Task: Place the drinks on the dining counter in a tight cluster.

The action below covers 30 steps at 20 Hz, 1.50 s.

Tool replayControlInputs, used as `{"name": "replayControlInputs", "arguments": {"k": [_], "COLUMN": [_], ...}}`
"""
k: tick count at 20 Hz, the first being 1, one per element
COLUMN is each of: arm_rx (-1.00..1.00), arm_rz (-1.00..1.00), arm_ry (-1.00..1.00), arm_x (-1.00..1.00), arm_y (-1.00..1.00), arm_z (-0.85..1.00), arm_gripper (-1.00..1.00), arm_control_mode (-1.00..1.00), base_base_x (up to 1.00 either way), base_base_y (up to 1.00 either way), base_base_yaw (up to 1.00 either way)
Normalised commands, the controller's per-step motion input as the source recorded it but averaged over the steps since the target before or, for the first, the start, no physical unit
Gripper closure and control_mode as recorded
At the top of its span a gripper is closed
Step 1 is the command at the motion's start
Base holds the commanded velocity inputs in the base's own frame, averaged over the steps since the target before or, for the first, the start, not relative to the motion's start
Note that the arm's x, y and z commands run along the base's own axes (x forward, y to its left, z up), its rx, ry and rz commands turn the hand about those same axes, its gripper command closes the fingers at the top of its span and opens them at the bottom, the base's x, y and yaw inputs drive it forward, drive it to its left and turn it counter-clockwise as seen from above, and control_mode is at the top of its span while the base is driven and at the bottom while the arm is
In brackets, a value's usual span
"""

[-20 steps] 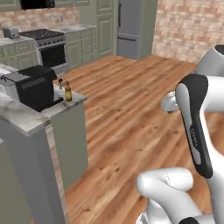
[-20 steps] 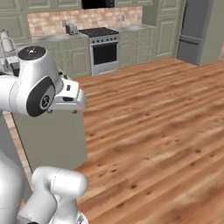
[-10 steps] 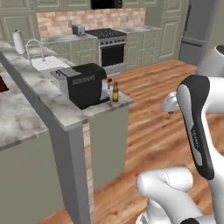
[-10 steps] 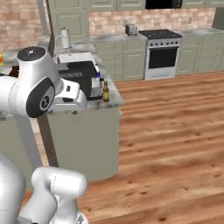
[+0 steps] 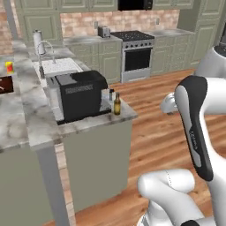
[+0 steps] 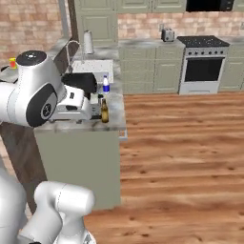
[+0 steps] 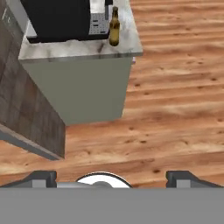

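Marble, grey-white and veined, tops the long table point(image 5: 26, 114) that runs down the left of the left base view, with a small yellow-and-red object point(image 5: 9, 67) standing far back on it. On a separate counter beside it sit a white inset sink point(image 5: 59, 66) with a curved metal faucet point(image 5: 47, 47) and an upright white paper-towel roll point(image 5: 38, 42). Nearer the end stands a boxy black appliance point(image 5: 79, 95), and just right of it, close to the counter's corner, a slim dark brown glass bottle point(image 5: 117, 104) stands upright. In the right base view a small blue-and-white bottle point(image 6: 106, 85) stands upright behind that brown bottle, beside the black appliance. Sage-green panels point(image 5: 95, 167) close the counter's end below the marble. Warm wooden plank flooring point(image 5: 159, 132) spreads to the right of it. Along the back wall run green cabinets under a brick backsplash point(image 5: 88, 22), a small silver toaster point(image 5: 104, 32) on their top, and a stainless oven range point(image 5: 137, 59) with a dark door. In the hand view the dark fingers point(image 7: 42, 178) are spread wide apart with nothing between them, high above the floor and well short of the brown bottle.
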Motion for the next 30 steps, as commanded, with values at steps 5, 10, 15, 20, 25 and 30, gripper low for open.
{"name": "replayControlInputs", "arguments": {"k": [5,10,15,20,25,30], "arm_rx": [0.0,0.0,0.0,0.0,0.0,0.0], "arm_rz": [0.0,0.0,0.0,0.0,0.0,0.0], "arm_ry": [0.0,0.0,0.0,0.0,0.0,0.0], "arm_x": [0.0,0.0,0.0,0.0,0.0,0.0], "arm_y": [0.0,0.0,0.0,0.0,0.0,0.0], "arm_z": [0.0,0.0,0.0,0.0,0.0,0.0], "arm_gripper": [-1.0,-1.0,-1.0,-1.0,-1.0,-1.0], "arm_control_mode": [1.0,1.0,1.0,1.0,1.0,1.0], "base_base_x": [0.55,0.36,0.24,0.15,0.37,0.44], "base_base_y": [-0.96,-0.21,0.0,-0.02,-0.36,-0.24], "base_base_yaw": [0.02,0.16,0.4,0.42,0.15,0.11]}}
